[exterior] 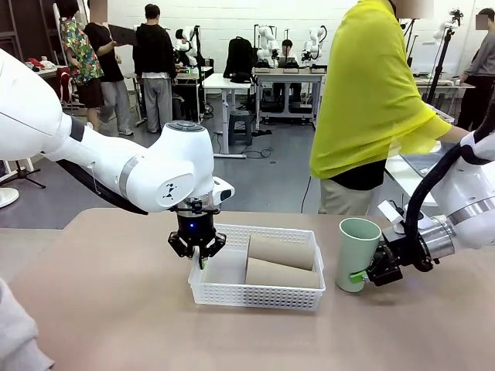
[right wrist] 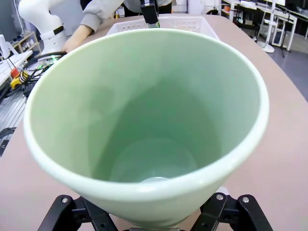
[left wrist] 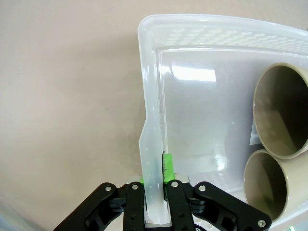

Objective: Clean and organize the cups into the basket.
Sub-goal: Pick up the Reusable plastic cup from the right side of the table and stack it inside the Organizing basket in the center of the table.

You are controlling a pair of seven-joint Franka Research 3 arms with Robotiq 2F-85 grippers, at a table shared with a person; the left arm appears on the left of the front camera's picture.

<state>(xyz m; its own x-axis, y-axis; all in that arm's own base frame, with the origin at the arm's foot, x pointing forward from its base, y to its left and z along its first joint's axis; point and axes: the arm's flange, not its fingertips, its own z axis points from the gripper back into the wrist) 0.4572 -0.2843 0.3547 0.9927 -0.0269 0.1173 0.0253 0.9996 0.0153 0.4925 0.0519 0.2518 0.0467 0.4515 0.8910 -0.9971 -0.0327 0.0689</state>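
Note:
The white perforated basket (exterior: pixel 255 296) lies at the table's middle with two taupe cups (exterior: pixel 282 251) (exterior: pixel 280 273) on their sides in its right half. My left gripper (exterior: pixel 199 253) points down and is shut on the basket's left wall; the left wrist view shows its fingers (left wrist: pixel 169 166) clamping that wall (left wrist: pixel 153 134), with the two cup mouths (left wrist: pixel 284 110) (left wrist: pixel 269 185) to the right. The mint green cup (exterior: pixel 357 251) stands upright just right of the basket. My right gripper (exterior: pixel 362 276) is shut on its lower side, and the cup's open mouth (right wrist: pixel 144 120) faces the right wrist camera.
A person in a yellow top (exterior: pixel 371 93) stands at the far right side of the table. A grey sleeve (exterior: pixel 11 332) shows at the near left corner. Bare tabletop (exterior: pixel 116 294) lies left of and in front of the basket.

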